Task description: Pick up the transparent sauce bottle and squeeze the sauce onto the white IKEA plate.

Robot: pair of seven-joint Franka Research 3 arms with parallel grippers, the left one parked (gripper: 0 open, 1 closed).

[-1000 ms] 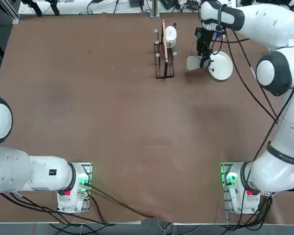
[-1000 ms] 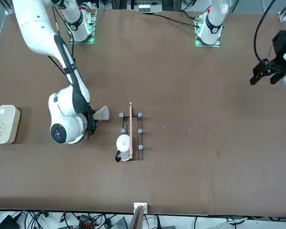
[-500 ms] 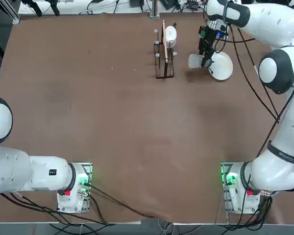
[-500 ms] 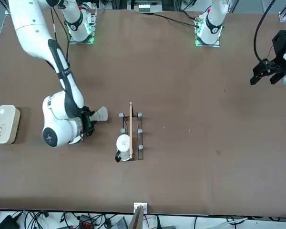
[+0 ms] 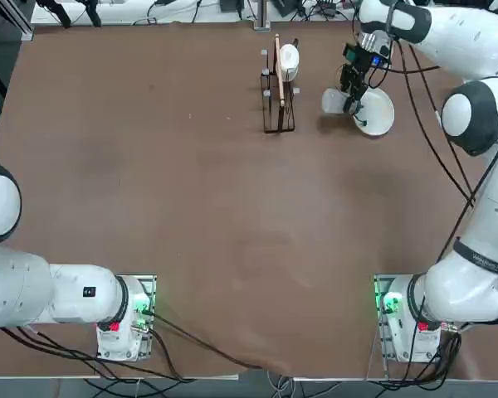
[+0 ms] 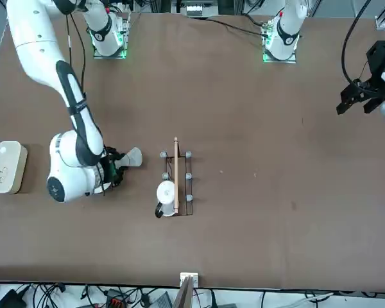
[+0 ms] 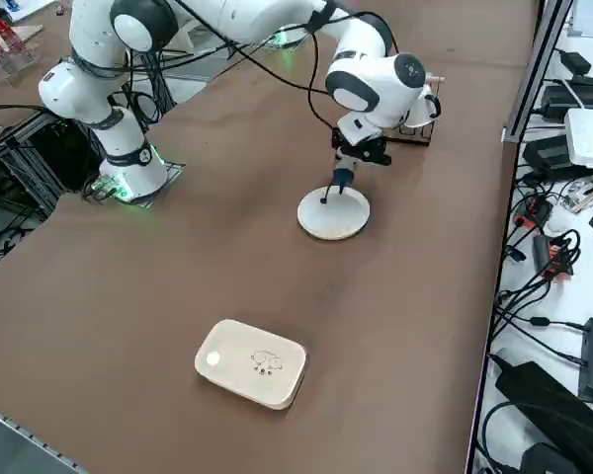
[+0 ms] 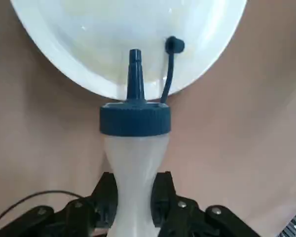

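Left of the plate, the transparent sauce bottle (image 5: 334, 101) is held aslant, its broad base out to the left of the hand (image 8: 134, 195) and its tip angled down over the plate; its body is cloudy white, narrowed at the middle, and is topped by a ribbed blue cap (image 8: 135, 121) with a tapered nozzle (image 8: 135, 79) and a strapped stopper (image 8: 174, 45). The bottle's waist is pinched between both fingers of the hand. Just beneath the cap side of the hand, the white IKEA plate (image 8: 207, 44) is seen, with faint yellowish patches. Compared with half a second ago, the rack has been left in place, the bottle and hand have been shifted slightly rightward, and the plate has been left unmoved. Well to the left of the hand, a dark wire rack (image 5: 266, 124) is placed on the matte brown bench (image 5: 183, 166), with a slim wooden stick (image 5: 279, 75) and a smaller round white piece (image 5: 288, 60). The plate is glossy, round and shallow-rimmed; to the right of the hand, a smooth rounded-rectangle white dish (image 6: 6, 167) is set.
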